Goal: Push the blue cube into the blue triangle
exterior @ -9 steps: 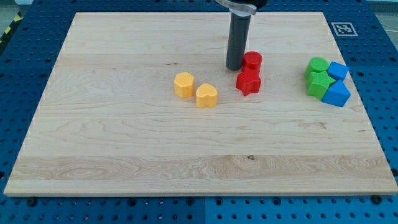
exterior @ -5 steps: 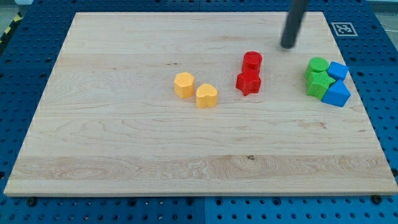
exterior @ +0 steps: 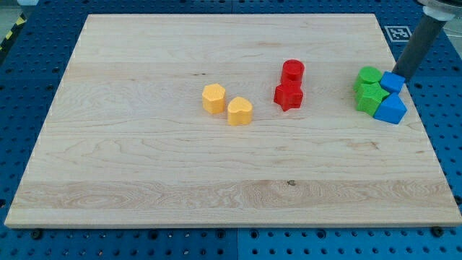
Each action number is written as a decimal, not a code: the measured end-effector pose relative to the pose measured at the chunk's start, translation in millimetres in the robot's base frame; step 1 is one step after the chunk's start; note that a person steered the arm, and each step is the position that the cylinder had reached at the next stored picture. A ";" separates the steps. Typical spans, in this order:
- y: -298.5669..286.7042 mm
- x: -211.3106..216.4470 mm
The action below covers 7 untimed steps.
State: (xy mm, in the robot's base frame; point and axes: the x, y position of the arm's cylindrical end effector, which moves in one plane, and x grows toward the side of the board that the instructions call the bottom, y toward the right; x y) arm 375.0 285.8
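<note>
Contact looks imminent: our rig has no claw, only my tip [exterior: 399, 74], beside the blue cube [exterior: 392, 82] near the board's right edge. Next we shove it down against the blue triangle [exterior: 390, 110].

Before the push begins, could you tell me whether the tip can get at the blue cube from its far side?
Probably yes: my tip sits just beside the blue cube, up and right, nothing between them.
</note>
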 end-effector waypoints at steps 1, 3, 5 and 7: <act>-6.1 13.3; -9.2 59.7; -18.0 99.2; -41.9 117.9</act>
